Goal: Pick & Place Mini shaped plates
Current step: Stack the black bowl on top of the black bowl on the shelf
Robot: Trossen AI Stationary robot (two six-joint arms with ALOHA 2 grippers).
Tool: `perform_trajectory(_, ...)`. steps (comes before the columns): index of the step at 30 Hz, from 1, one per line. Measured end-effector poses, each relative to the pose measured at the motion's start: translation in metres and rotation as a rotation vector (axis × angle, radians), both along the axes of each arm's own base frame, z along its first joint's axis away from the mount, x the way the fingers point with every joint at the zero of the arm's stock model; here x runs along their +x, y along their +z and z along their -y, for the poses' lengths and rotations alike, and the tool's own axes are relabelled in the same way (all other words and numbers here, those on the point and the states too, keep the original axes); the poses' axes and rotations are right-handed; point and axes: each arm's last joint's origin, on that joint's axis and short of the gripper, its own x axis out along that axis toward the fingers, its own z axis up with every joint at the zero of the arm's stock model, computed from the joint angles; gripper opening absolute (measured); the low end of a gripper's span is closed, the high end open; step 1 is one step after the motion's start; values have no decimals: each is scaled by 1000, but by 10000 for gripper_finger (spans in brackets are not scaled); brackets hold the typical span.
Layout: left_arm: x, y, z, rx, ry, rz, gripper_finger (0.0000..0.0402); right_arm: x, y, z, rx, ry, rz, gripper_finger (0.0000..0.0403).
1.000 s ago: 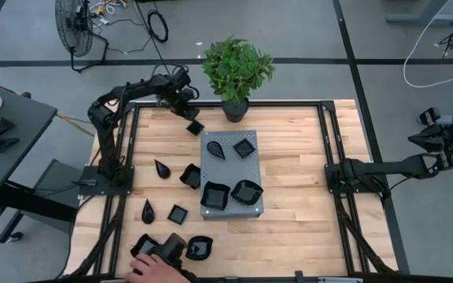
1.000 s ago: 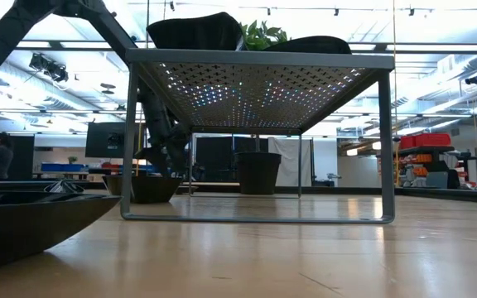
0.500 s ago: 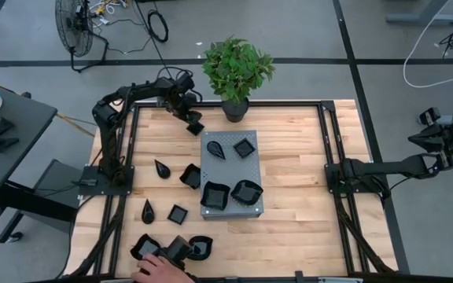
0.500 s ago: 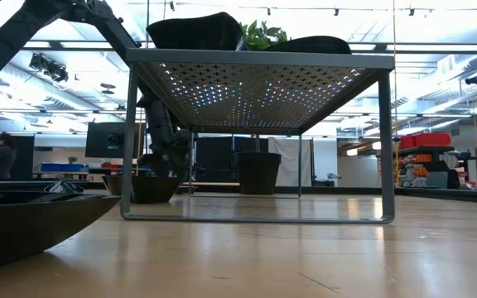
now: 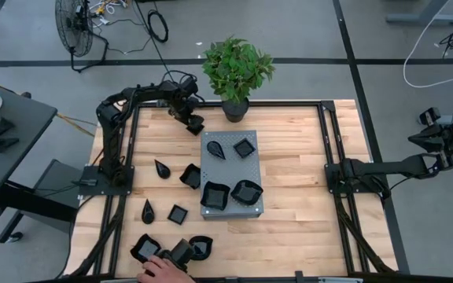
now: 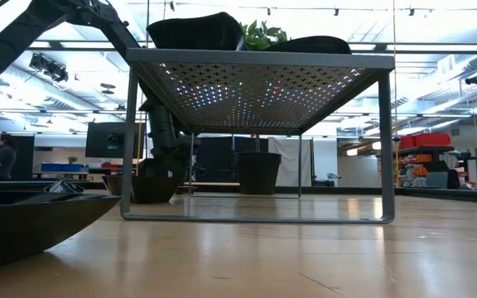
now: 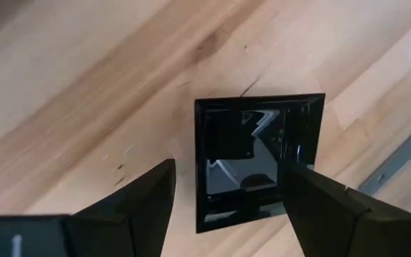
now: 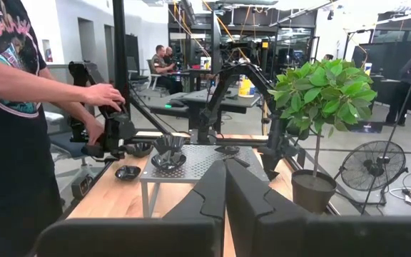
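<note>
Black square plate (image 7: 257, 160) on the wooden table (image 5: 297, 149), left gripper (image 7: 227, 203) open astride it, right gripper (image 8: 225, 187) closed, parked off-table.

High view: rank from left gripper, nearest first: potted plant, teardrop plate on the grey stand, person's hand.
From the left gripper, open over a square plate at the table's far edge:
1. Teardrop plate, on the grey stand, just nearer the front.
2. Potted plant, far edge; close to the teardrop, hard to separate.
3. Person's hand, front edge.
</note>
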Motion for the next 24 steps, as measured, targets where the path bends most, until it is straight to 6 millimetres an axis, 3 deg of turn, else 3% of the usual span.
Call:
perform_trajectory(4,0,0,0,-5,1,2,238,0,0,0,0,0,0,16)
perform_trajectory(13,1,0,2,-4,-3,-8,167,0,0,0,0,0,0,16)
perform_trajectory(24,0,0,2,4,0,-26,122,0,0,0,0,0,0,16)
